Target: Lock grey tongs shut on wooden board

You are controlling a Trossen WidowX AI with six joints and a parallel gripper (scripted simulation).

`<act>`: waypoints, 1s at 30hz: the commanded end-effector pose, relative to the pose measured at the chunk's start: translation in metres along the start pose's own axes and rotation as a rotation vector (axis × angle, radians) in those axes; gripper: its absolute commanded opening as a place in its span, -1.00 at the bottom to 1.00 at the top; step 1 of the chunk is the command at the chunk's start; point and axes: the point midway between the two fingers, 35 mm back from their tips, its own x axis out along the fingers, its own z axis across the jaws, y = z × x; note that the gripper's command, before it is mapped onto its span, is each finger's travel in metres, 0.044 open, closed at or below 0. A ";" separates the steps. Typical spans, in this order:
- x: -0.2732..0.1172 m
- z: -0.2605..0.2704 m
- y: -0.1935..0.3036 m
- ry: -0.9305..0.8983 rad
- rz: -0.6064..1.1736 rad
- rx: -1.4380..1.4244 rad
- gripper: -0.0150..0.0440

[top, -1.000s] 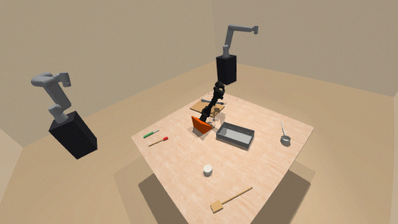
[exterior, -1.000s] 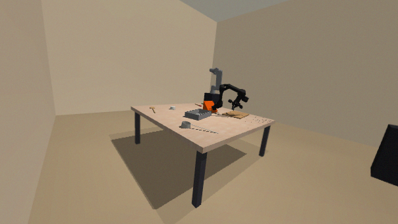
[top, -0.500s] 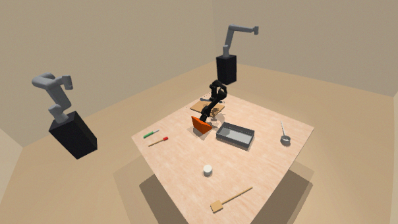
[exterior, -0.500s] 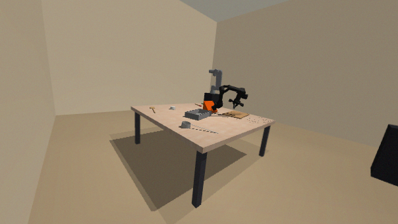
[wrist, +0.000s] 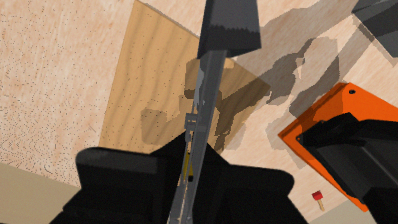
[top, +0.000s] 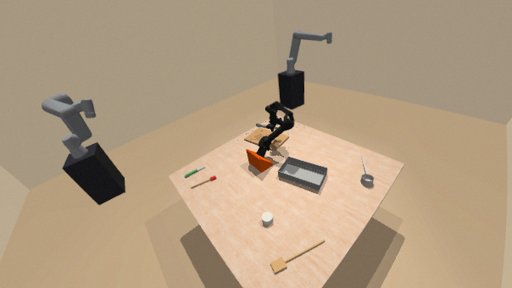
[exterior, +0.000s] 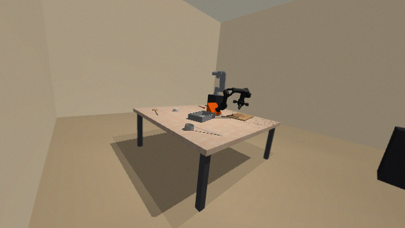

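Note:
The grey tongs (wrist: 207, 95) (top: 260, 125) are held above the wooden board (top: 253, 138) (exterior: 247, 117) (wrist: 135, 65). In the wrist view their two arms lie close together, one over the other, with a wide dark end at the top of the view. Whether the lock has caught cannot be seen. My gripper (wrist: 190, 135) (top: 271, 127) (exterior: 240, 105) is shut on the tongs. The grey roasting tin (top: 302, 174) (exterior: 201, 117) (wrist: 382, 22) stands to one side with nothing in it.
An orange wedge (top: 258, 161) (exterior: 213, 108) (wrist: 370, 107) is at the arm's base, between board and tin. A green-handled tool (top: 191, 173), a red-headed tool (top: 203, 182), a white pot (top: 267, 218), a wooden spatula (top: 278, 265) and a long-handled grey cup (top: 367, 180) lie farther off.

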 end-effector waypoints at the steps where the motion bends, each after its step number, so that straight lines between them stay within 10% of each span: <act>1: -0.002 0.001 0.003 -0.027 0.001 0.015 -1.00; 30: 0.008 -0.025 -0.010 0.211 0.127 -0.026 -1.00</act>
